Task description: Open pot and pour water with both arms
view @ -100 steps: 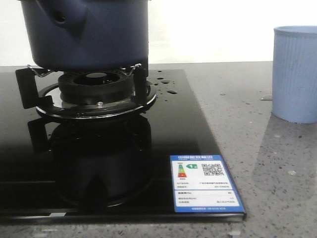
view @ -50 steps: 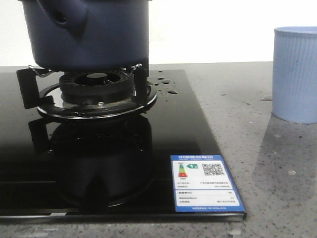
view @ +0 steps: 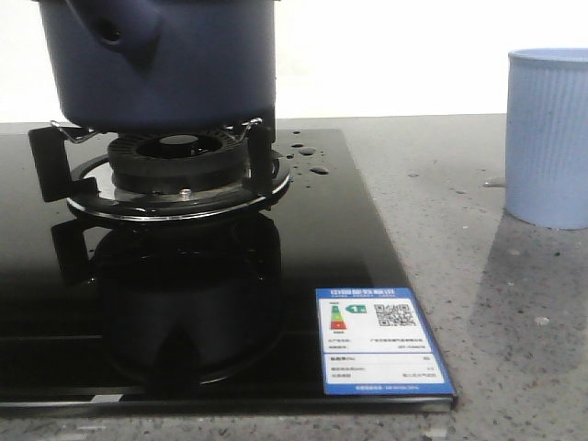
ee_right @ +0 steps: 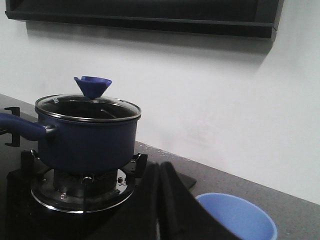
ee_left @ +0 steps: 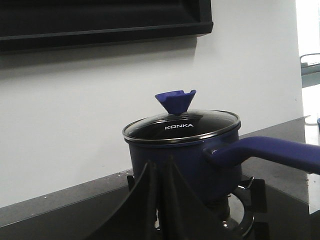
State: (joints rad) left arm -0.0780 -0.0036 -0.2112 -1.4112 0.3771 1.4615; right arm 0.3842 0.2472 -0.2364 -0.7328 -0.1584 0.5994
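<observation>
The dark navy-blue pot (view: 165, 64) stands on the gas burner (view: 175, 170) at the back left of the black stove top. It also shows in the left wrist view (ee_left: 182, 155) and the right wrist view (ee_right: 87, 137). A glass lid (ee_left: 182, 126) with a blue cone knob (ee_left: 175, 101) covers it. A long blue handle (ee_left: 270, 152) sticks out sideways. Water droplets (view: 308, 158) lie on the glass right of the burner. My left gripper (ee_left: 160, 167) is shut and empty, short of the pot. My right gripper (ee_right: 161, 172) is shut and empty, between pot and cup. Neither gripper shows in the front view.
A pale blue ribbed cup (view: 548, 138) stands on the grey speckled counter at the right, also in the right wrist view (ee_right: 237, 217). A blue energy label (view: 381, 342) sits at the stove's front right corner. A white wall and a dark shelf (ee_right: 150, 12) are behind.
</observation>
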